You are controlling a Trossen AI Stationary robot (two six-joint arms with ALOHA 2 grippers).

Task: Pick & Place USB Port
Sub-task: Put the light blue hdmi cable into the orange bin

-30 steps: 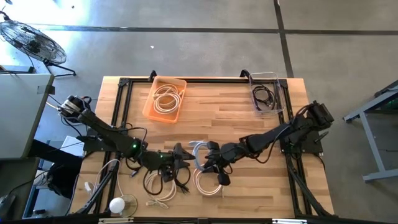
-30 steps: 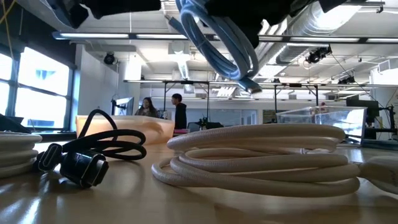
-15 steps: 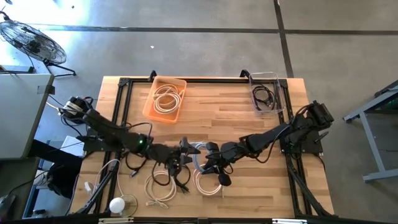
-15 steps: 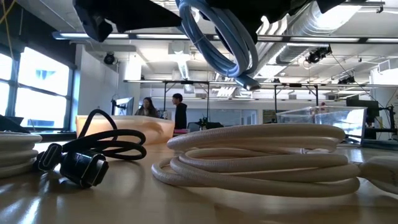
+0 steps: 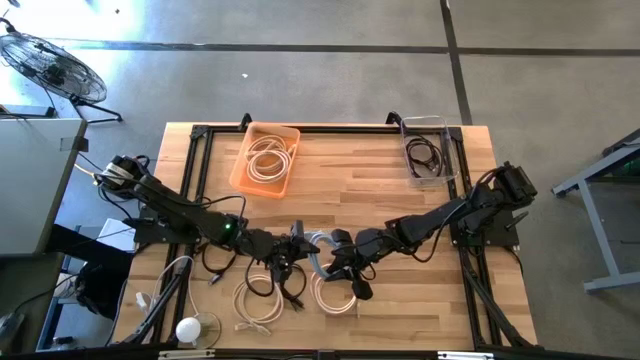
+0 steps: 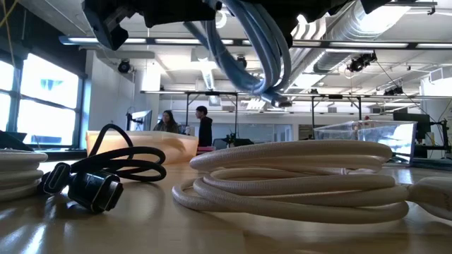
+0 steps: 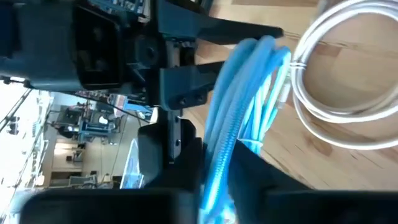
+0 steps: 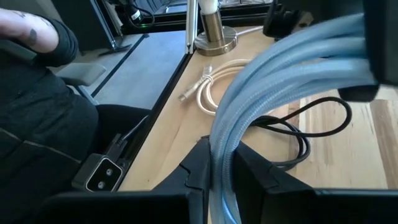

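Observation:
A coiled blue USB cable [image 5: 318, 240] hangs above the table's near middle, held between both grippers. My left gripper [image 5: 302, 245] is shut on the coil's left side. My right gripper [image 5: 333, 258] is shut on its right side. In the low view the coil [image 6: 244, 49] hangs clear of the table, its plug [image 6: 274, 99] pointing right. Below it a thick white cable coil [image 6: 296, 176] lies flat on the wood. My left gripper pinches the bundled blue strands [image 7: 217, 174] between its two fingers, which come level from the table's left and lie across the strands. The coil is clear of the table. My right gripper pinches the bundled strands [image 8: 222, 155] on the coil's other side between its two fingers, coming from the table's right. The coil hangs below, clear of the table.
An orange bin [image 5: 265, 158] with a white cable stands far left. A clear bin [image 5: 427, 150] with a black cable stands far right. A black cable [image 5: 278, 285], small white cables [image 5: 255, 310] and a lamp base [image 5: 190, 328] lie near the front. A person's sleeve [image 8: 37, 81] shows beyond the edge.
My left gripper has moved toward the table's right, up to the blue coil, and has shut on it. The coil's hanging loops have shifted and bunched toward the left gripper. My right gripper has kept its hold.

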